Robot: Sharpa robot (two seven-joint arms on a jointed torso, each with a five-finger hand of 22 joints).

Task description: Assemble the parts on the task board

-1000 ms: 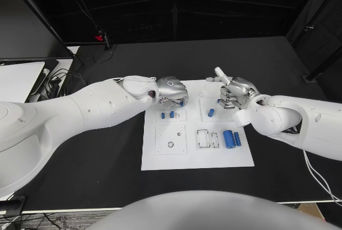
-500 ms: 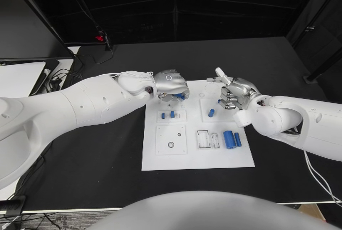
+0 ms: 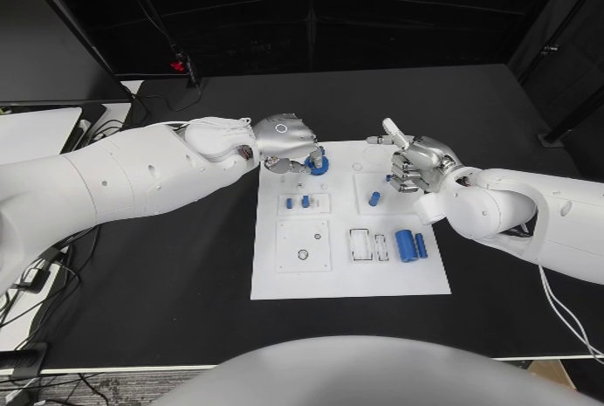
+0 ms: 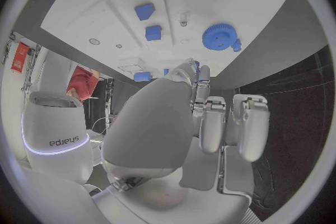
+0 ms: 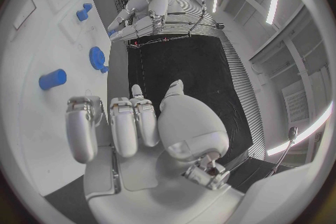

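The white task board (image 3: 350, 275) lies mid-table. A blue gear (image 3: 318, 167) (image 4: 220, 37) (image 5: 97, 57) lies on its far left corner. My left hand (image 3: 287, 146) (image 4: 168, 123) hovers just beyond that corner with its fingers curled. A speck of blue shows at its fingertips (image 5: 115, 31), and I cannot tell whether it is held. My right hand (image 3: 415, 161) (image 5: 140, 129) hangs over the board's far right part, fingers curled in, holding nothing. Two small blue parts (image 3: 297, 202) and a short blue cylinder (image 3: 374, 197) (image 5: 52, 79) sit mid-board.
Two larger blue cylinders (image 3: 408, 245) lie side by side near the board's right edge, beside empty rectangular slots (image 3: 367, 245). A square plate with small holes (image 3: 302, 245) sits at the left. Cables (image 3: 94, 140) trail off the table's left edge.
My left hand has drawn back from over the board toward the far left, uncovering the blue gear. The right hand has not moved.
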